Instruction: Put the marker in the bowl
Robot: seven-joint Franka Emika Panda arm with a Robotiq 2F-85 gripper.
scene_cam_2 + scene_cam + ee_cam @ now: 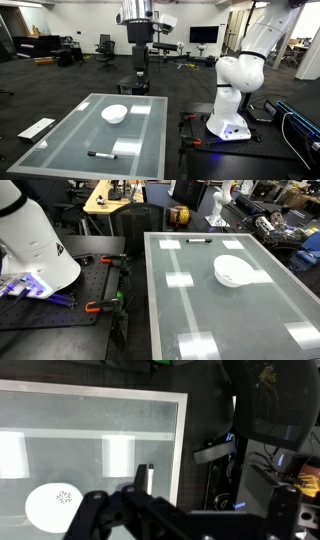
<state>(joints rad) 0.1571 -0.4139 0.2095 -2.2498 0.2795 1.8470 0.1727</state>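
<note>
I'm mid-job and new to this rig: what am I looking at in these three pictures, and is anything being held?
The white robot arm stands beside a glass table. Two pictures come from cameras standing in the room, looking at the table from different sides. The third comes from a camera on the arm's wrist, looking down; the dark shape at its bottom is the gripper. On the table lie a white bowl and, apart from it near an edge, a thin black marker. The gripper holds nothing. It is open.
</note>
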